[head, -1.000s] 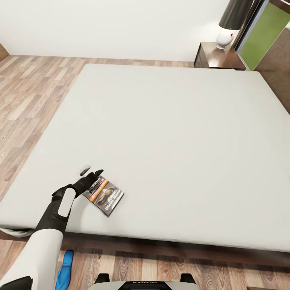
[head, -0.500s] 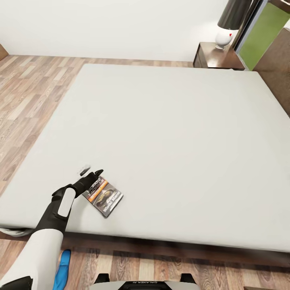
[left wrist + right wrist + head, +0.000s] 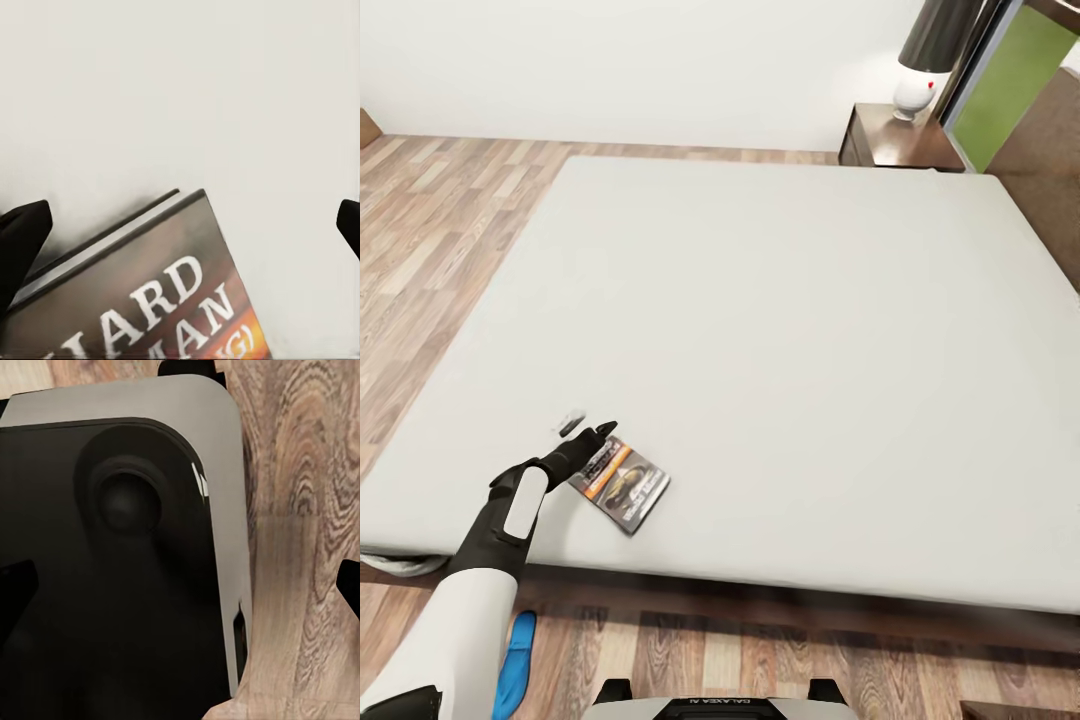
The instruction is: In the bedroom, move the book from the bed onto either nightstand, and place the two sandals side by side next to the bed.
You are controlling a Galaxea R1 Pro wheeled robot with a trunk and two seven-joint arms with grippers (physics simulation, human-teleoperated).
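1. Three views checked. Head view: book (image 3: 624,484) lies flat on the bed (image 3: 780,330), near the mattress's front edge, toward its front-left corner.
2. L gripper (image 3: 588,436) sits at the book's far-left corner, low over the mattress. In the head view its finger spread can't be judged.
3. L wrist view settles it: fingertips (image 3: 21,236) stand wide apart, book (image 3: 142,292) corner between them and not clamped. White lettering reads "ARD", with "MAN" and an orange band below; much of the cover is cut off by the frame.
4. One sandal (image 3: 515,655) is on the floor (image 3: 420,240) just below the bed's front edge, partly hidden behind the L arm. Shape is hard to make out.
5. Nightstand (image 3: 900,140) stands beyond the bed's far-right corner and carries a lamp (image 3: 925,60), shade cut off at the frame.
6. R wrist view: R gripper (image 3: 180,585) fingertips show at opposite frame edges, spread wide, holding nothing. Behind them is the robot's dark base panel (image 3: 120,585) over wood planks.
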